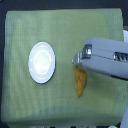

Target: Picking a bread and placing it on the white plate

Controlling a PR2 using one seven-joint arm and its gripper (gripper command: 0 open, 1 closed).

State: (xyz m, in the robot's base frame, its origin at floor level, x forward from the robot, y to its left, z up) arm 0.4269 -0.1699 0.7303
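Item 1: worktop [20,100], covered w/ pale green checked cloth, fills most of the exterior view.

Item 2: white plate [41,62], round, glossy, raised rim, sits on the cloth toward the view's left. Nothing on it.

Item 3: bread [80,84], golden-orange, bumpy crust, lying on the cloth well apart from the plate, on the view's right. Long axis runs roughly up-down in view; lower pointed end visible, upper part hidden under my claw.

Item 4: my claw [77,61], grey housing, arm enters from the view's right edge. Tip sits over the bread's upper end. Fingers not distinguishable; can't tell how far open, or whether I have hold of the bread.
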